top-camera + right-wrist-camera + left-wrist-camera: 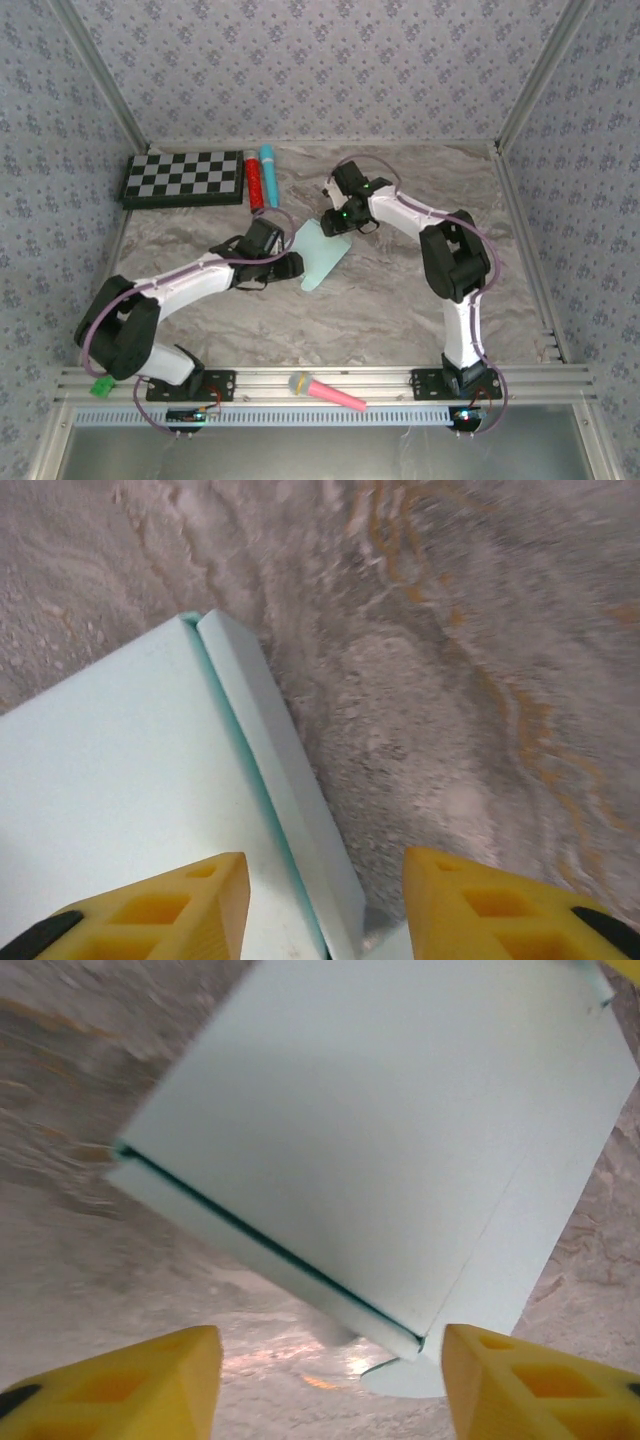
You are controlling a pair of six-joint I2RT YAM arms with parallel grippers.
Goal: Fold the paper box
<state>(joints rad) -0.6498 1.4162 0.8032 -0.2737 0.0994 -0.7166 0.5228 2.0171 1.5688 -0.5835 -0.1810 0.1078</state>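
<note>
Paper box (pixel 322 255), pale aqua card with two narrow flaps creased along opposite sides, lay near the middle of the marbled table (pixel 420 300), between my two grippers. My left gripper (pixel 292 266) sat just beside its left edge, yellow fingers (pixel 150 1380) spread wide, pinching nothing. My right gripper (pixel 340 222) hung over its far corner, fingers (pixel 480 900) likewise apart, one flap running between them.

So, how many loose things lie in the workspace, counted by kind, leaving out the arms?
paper box: 1
checkerboard: 1
markers: 2 (red marker, turquoise marker)
pink toy microphone: 1
green block: 1
Total: 6
</note>
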